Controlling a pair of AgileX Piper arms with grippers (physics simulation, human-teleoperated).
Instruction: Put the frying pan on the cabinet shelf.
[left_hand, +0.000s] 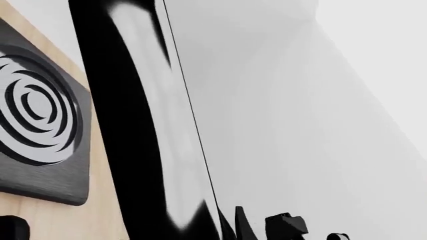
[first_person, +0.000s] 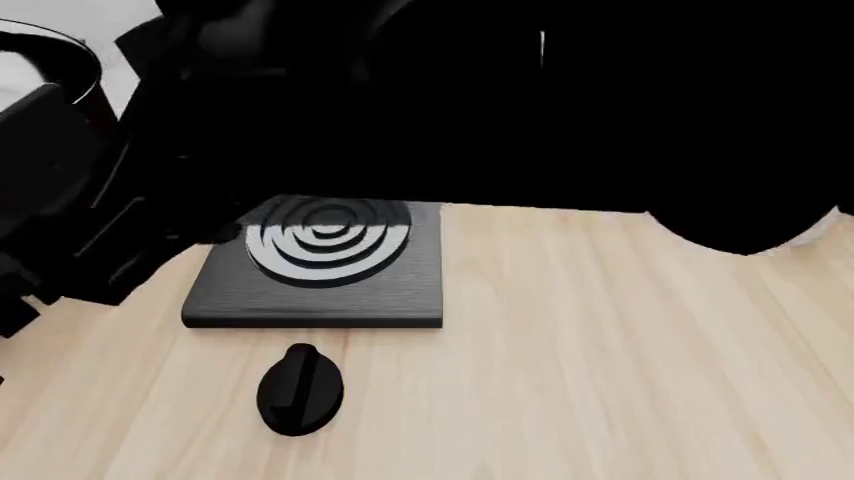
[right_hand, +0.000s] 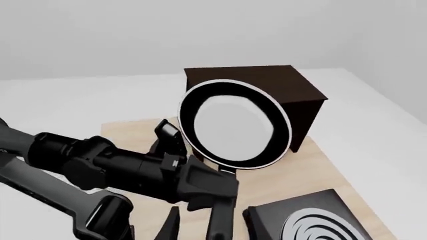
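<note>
Pan carried toward the cabinet

The left gripper (right_hand: 190, 187) grasps the pan (right_hand: 235, 125) by its handle, holding it tilted in the air before the cabinet (right_hand: 303, 90); next, level it over the shelf and lower. The right gripper is open and empty.

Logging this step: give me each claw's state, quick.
Left claw: closed on the frying pan by its handle, pan lifted in front of the cabinet.
Right claw: open, holding nothing.
</note>
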